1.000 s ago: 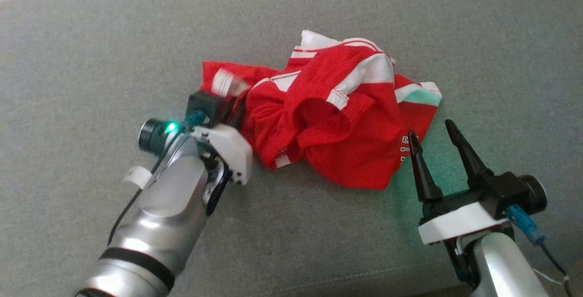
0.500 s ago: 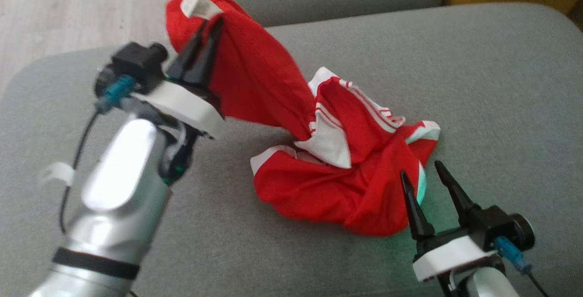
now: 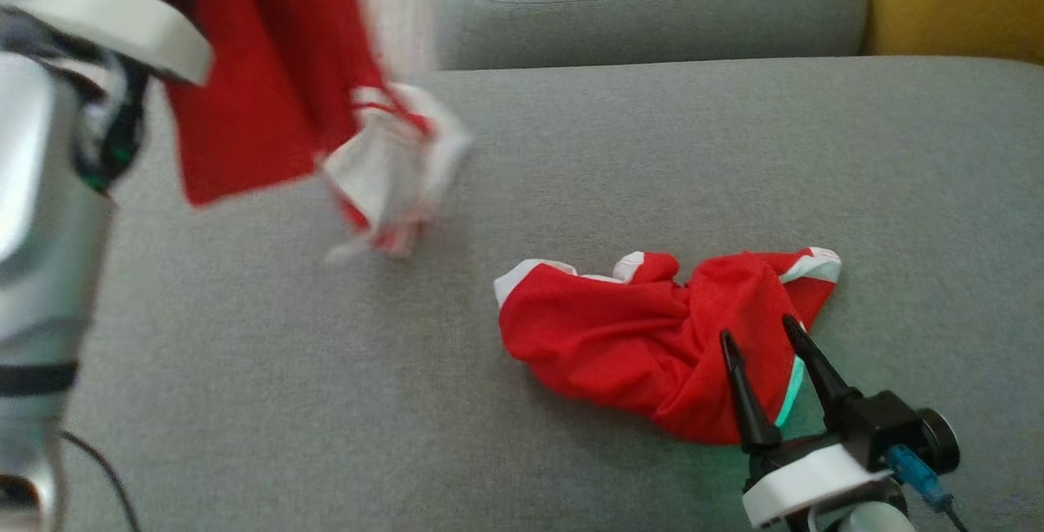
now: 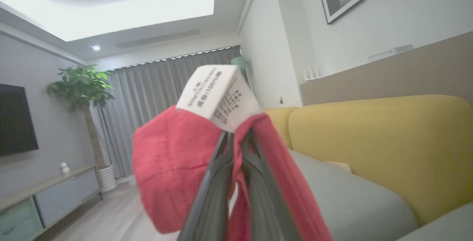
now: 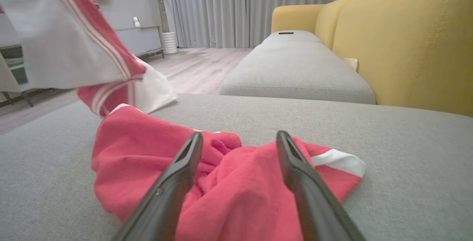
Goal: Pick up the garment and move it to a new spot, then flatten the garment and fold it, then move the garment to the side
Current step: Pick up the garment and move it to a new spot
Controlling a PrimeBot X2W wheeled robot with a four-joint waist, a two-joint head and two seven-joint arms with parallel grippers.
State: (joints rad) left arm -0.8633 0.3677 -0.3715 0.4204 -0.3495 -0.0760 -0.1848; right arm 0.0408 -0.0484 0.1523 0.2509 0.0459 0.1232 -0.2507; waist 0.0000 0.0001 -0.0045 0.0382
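The left arm [image 3: 41, 254] was shiny silver with a black band [image 3: 33, 377] round it and a white plate [image 3: 106, 14] at the top. A thin dark cable [image 3: 98, 467] ran beside it. The right gripper [image 3: 758, 330] had two long black pointed fingers [image 3: 742, 393], a white base [image 3: 807, 483] and a blue plug [image 3: 909, 467].

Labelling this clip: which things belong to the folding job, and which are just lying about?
Job: lifted red garment, left gripper, grey seat.
Lying about: second red garment, yellow backrest, plant, television.
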